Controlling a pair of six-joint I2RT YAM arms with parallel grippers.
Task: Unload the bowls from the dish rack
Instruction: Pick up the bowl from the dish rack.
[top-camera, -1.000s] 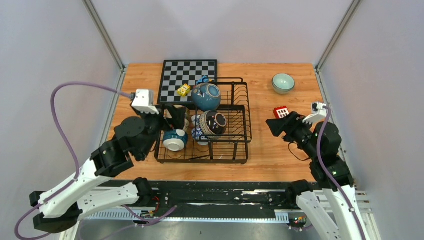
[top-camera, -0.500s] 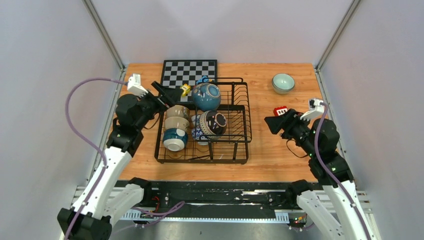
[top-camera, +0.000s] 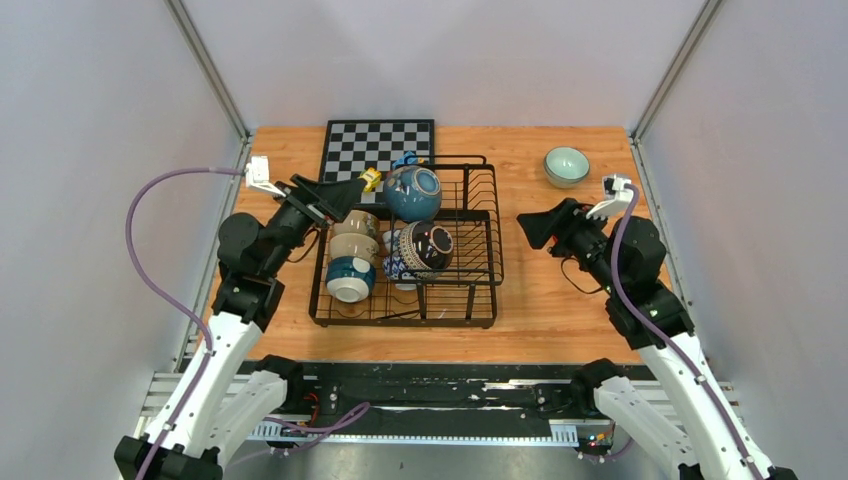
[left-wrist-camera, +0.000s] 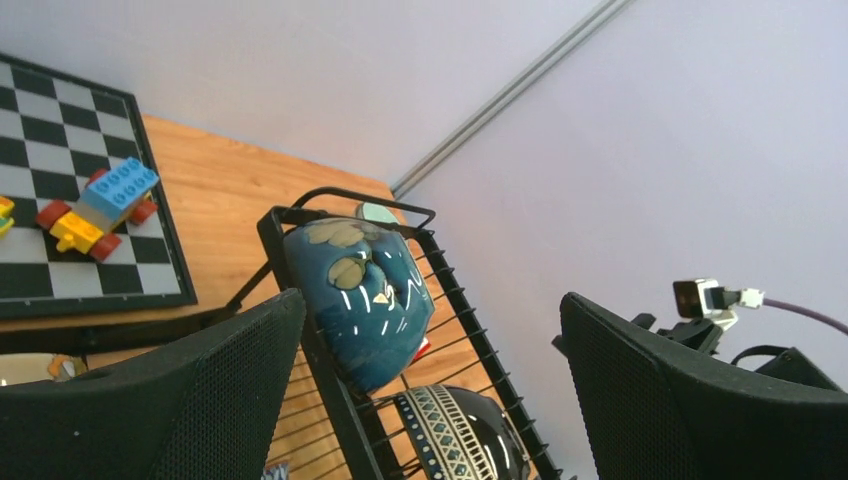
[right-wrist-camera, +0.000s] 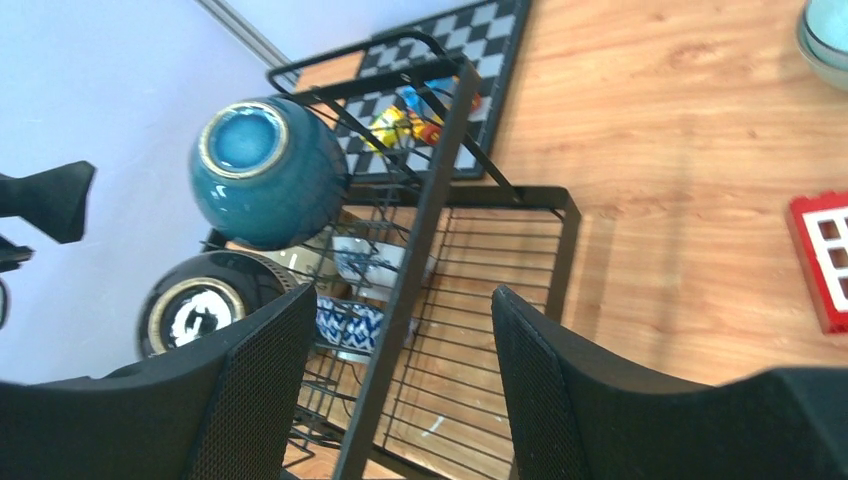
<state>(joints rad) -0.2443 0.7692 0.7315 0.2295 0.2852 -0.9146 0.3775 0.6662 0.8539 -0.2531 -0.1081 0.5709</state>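
Table: wooden top (top-camera: 560, 300) between pale walls; at its far edge we see a chessboard (top-camera: 380, 145) with small toy blocks (top-camera: 370, 179) on its near rim.
Rack: the black wire rack (top-camera: 466, 280) sits mid-table, its far side just beside the chessboard.
Bowls inside: we count a teal bowl (top-camera: 412, 193) tipped on its side at the far side, a dark bowl (top-camera: 428, 245) near the middle, and a patterned bowl (top-camera: 396, 266) tucked against it. Along the left wall are two beige bowls (top-camera: 355, 222) and, nearest us, a banded bowl (top-camera: 349, 278) with a white inside.
Bowl outside: a mint bowl (top-camera: 566, 165) stands upright at the far right of the table, well apart from the rack.
Left jaws: the left gripper (top-camera: 345, 195) hangs at the rack's far-left corner, just left of the teal bowl. Its jaws are spread wide with nothing between them; from its wrist we see the teal bowl beyond the gap.
Right jaws: the right gripper (top-camera: 527, 228) hovers over bare wood right of the rack, pointing at it. Its jaws stand apart and hold nothing; we see no contact.
Extra: a red block (right-wrist-camera: 825, 260) lies on the table in the right wrist view.
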